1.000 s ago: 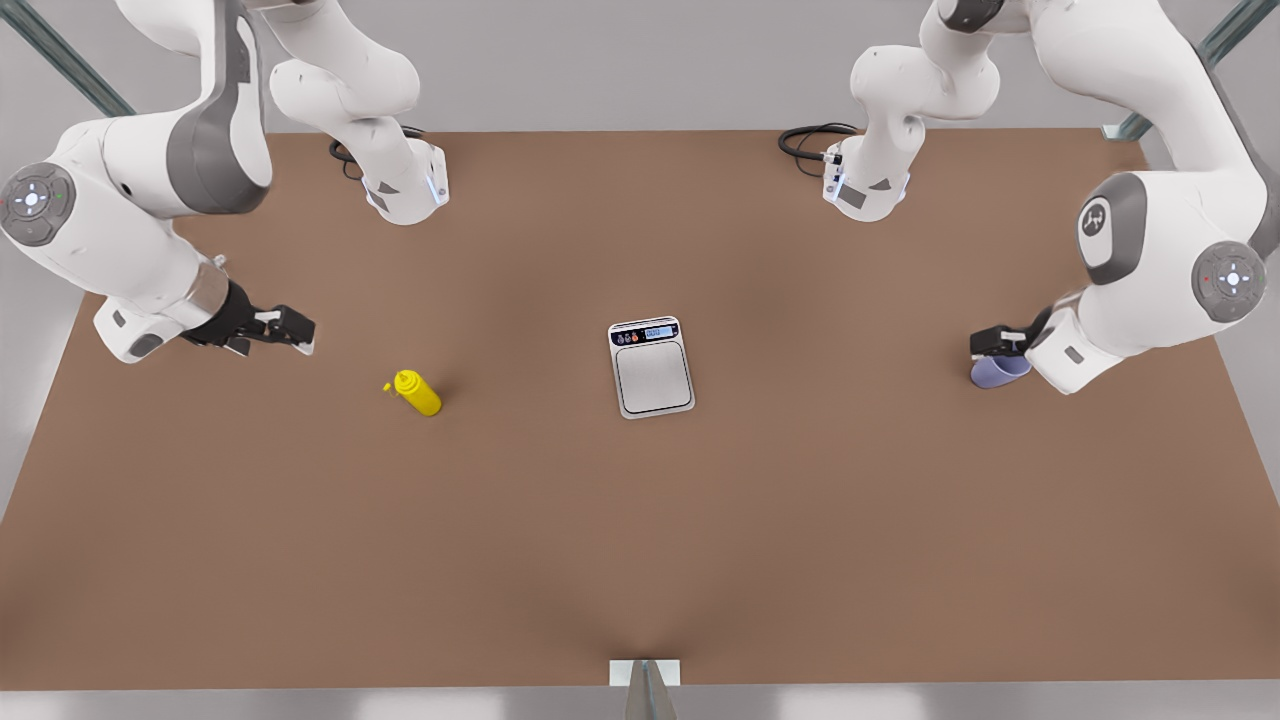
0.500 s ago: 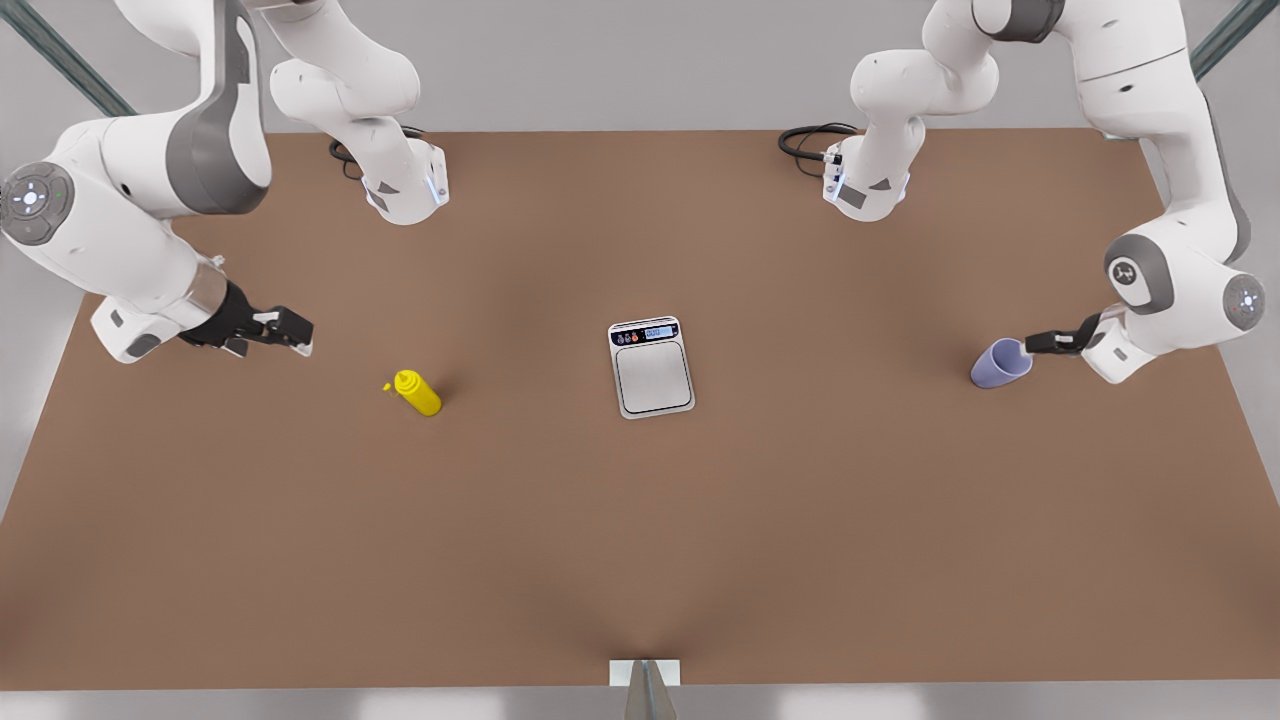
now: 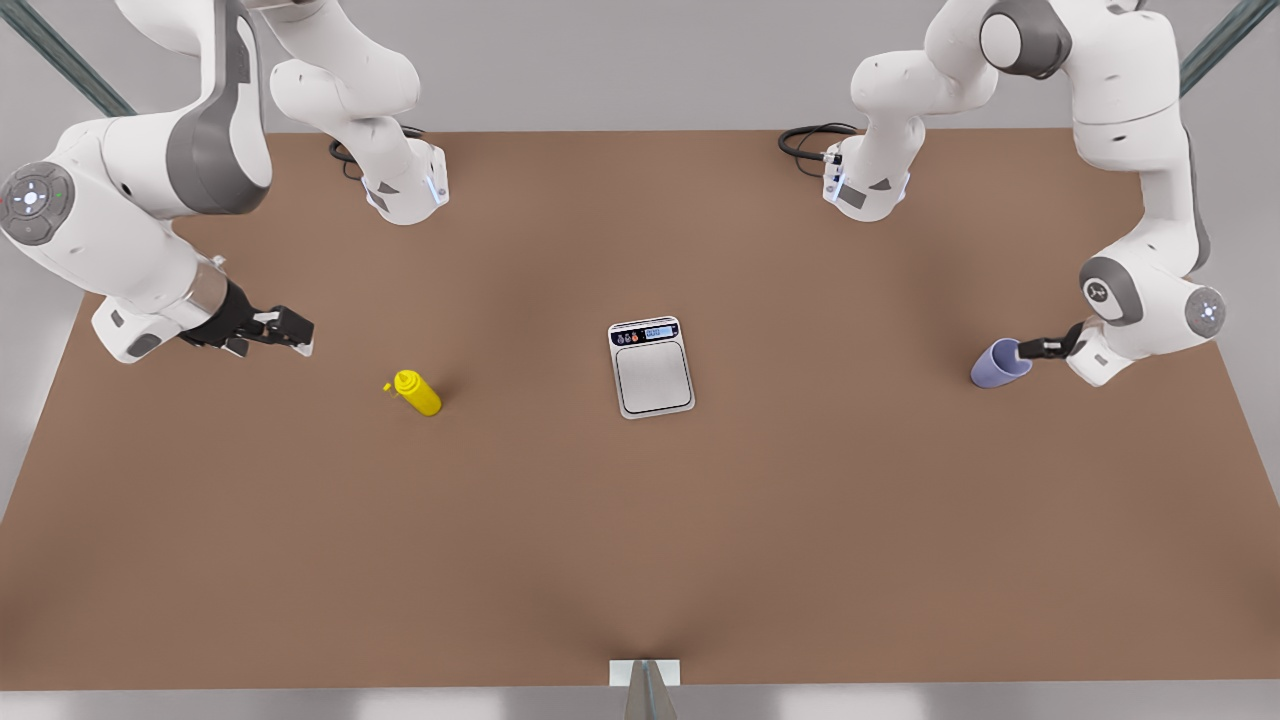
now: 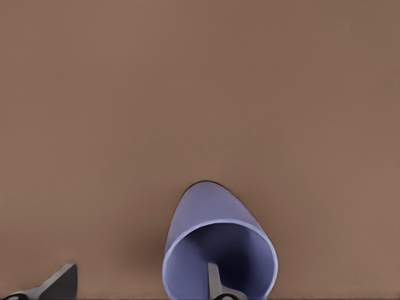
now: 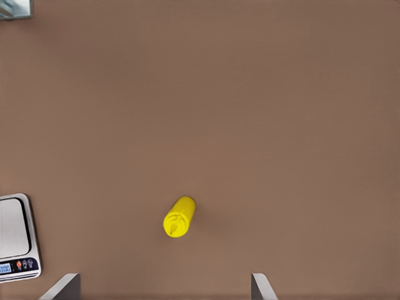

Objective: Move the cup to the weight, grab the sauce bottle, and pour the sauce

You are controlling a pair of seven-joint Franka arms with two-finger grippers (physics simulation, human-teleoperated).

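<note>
Left tool (image 3: 1030, 349), front view's right: fingers spread, one finger (image 4: 215, 284) inside cup (image 3: 998, 363) mouth, other (image 4: 53, 284) outside, apart from wall; not pinching.
Right tool (image 3: 290, 333), front view's left: fingers (image 5: 62, 287) spread wide, holding nothing, hovers short of sauce bottle (image 3: 418, 393).
Cup on worktop (image 3: 640, 540), standing upright.
Bottle stands centre-left, nozzle toward front view's left.
Weight (image 3: 651, 367) mid-frame, display strip toward far edge.
Bare worktop all round each.

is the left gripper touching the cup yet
Cannot tell. In the left wrist view one finger sits inside the cup and the other outside, straddling the wall, but no contact shows plainly.
</note>
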